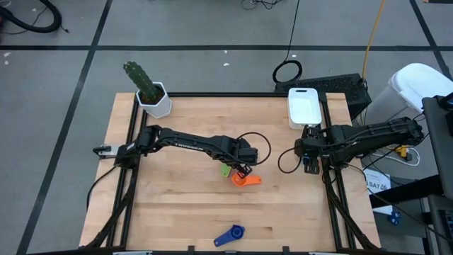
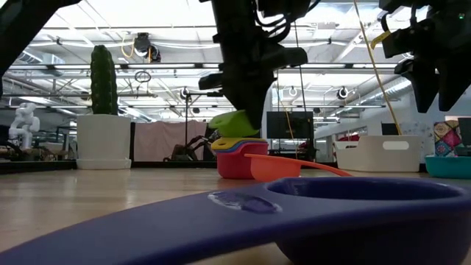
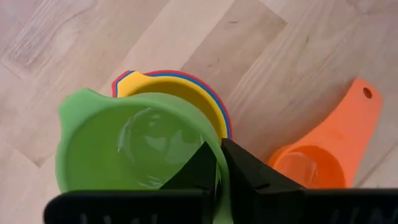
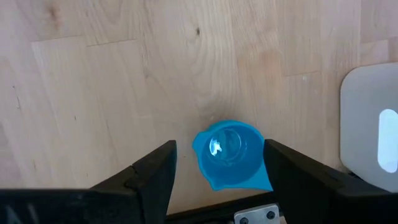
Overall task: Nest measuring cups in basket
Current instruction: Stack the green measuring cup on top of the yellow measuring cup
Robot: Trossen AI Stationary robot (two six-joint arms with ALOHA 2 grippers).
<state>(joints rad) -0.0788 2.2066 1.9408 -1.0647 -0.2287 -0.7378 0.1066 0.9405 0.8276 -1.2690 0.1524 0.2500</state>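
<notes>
- The left end effector [image 3: 219, 163] is at mid-desk, fingers pinched shut on the rim of the green cup [image 3: 134, 146], which hangs tilted just above the nested stack [image 3: 186, 93] of yellow, blue and red cups.
- The move turns on this: the stack lies directly below the green cup, so I judge a straight lowering should seat it.
- The orange cup [image 1: 245, 180] lies just right of the stack, handle pointing right and slightly far.
- The right end effector [image 4: 217, 174] hovers spread wide over the light blue cup [image 4: 229, 154] near the desk's right edge, gripping nothing.
- The white basket [image 1: 304, 106] sits at the far right, nearer the right arm.
- A dark blue cup [image 1: 230, 235] lies alone at the near edge.
</notes>
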